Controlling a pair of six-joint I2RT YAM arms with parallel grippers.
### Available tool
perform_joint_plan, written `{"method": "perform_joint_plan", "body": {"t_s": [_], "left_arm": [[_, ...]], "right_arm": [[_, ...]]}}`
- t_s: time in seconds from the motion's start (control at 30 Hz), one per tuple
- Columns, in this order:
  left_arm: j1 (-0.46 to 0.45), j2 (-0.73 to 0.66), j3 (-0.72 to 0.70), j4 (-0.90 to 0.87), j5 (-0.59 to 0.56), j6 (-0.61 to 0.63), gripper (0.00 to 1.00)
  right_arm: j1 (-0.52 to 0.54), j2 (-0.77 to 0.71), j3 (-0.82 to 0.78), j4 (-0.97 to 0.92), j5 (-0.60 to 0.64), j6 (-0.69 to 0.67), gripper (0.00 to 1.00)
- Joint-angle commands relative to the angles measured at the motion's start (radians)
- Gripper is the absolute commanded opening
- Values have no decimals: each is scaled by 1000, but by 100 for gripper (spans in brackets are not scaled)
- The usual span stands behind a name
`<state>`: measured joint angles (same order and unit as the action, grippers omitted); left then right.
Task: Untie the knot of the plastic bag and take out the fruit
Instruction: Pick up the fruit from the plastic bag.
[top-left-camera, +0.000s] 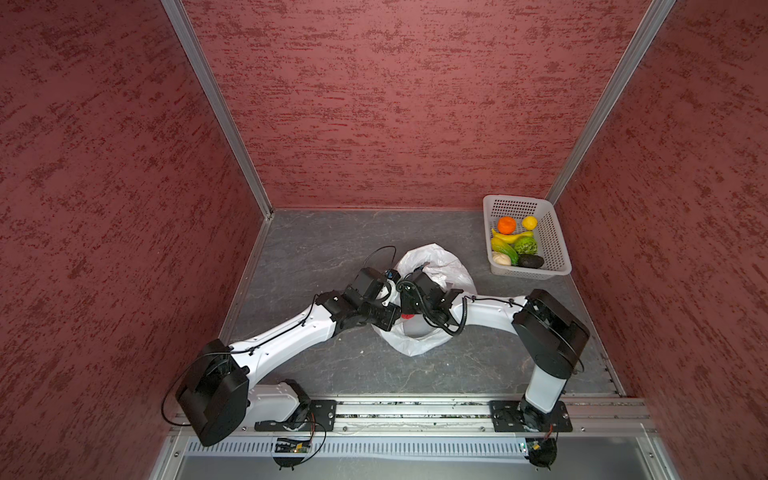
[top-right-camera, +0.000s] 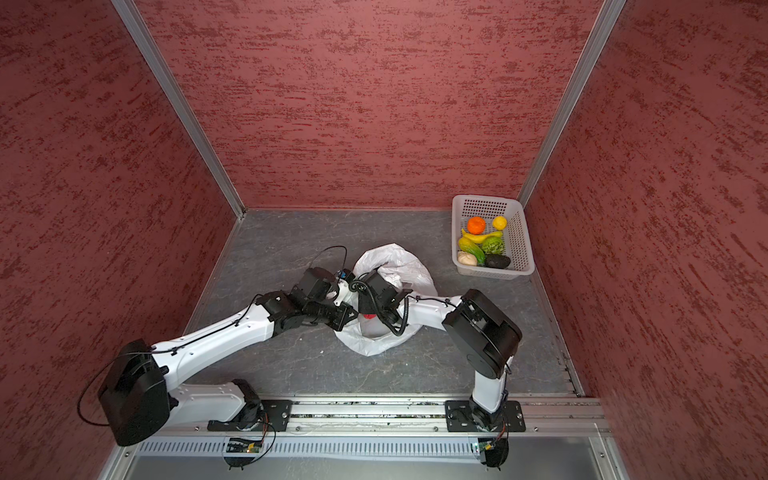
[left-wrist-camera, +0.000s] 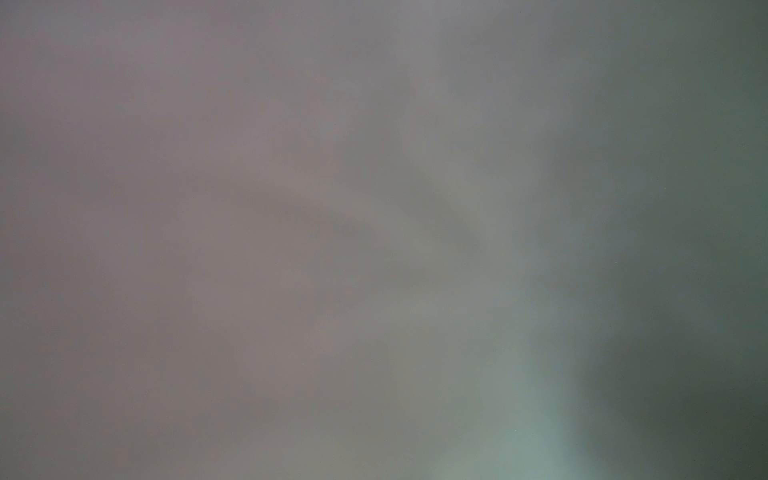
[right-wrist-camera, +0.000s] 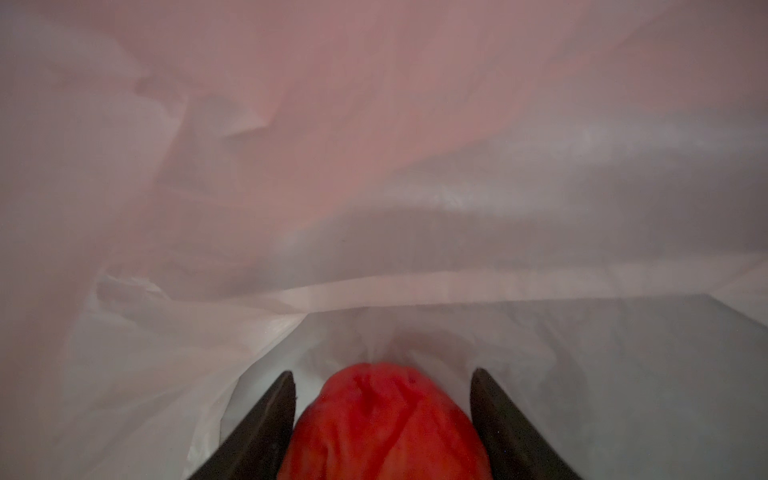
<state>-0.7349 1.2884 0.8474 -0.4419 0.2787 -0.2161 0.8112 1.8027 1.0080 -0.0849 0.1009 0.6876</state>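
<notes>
While the right gripper (right-wrist-camera: 383, 371) reaches inside the plastic bag (top-left-camera: 432, 257), its jaws close in on both sides of the red apple (right-wrist-camera: 382, 428). Plastic blurs the left wrist view; the left gripper (top-left-camera: 390, 320), jaws closed, sits at the bag's edge. Beyond the bag, apart, the white basket (top-left-camera: 555, 232) holds other fruit (top-left-camera: 507, 225).

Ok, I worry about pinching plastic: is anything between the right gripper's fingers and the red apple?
Nothing visible. In the right wrist view the right gripper has its fingers on both sides of the red apple; the plastic bag lies around and beyond, not between.
</notes>
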Motion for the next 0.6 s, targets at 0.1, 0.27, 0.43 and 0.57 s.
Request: {"method": "perform_joint_plan", "body": {"t_s": [0.1,0.27,0.43,0.57], "left_arm": [[0,12,0,27,45,17,0],[22,23,13,35,46,-3,0],[32,40,32,21,50,1,0],[33,49,39,14,49,4,0]], "right_arm": [[-4,-67,-3,-46,-52,2,56],[19,-140,-28,-96,-82,-25,55],[49,-226,-55,-153,-84,-33,55],[68,-295,-42,-230,-61,-42,55]]}}
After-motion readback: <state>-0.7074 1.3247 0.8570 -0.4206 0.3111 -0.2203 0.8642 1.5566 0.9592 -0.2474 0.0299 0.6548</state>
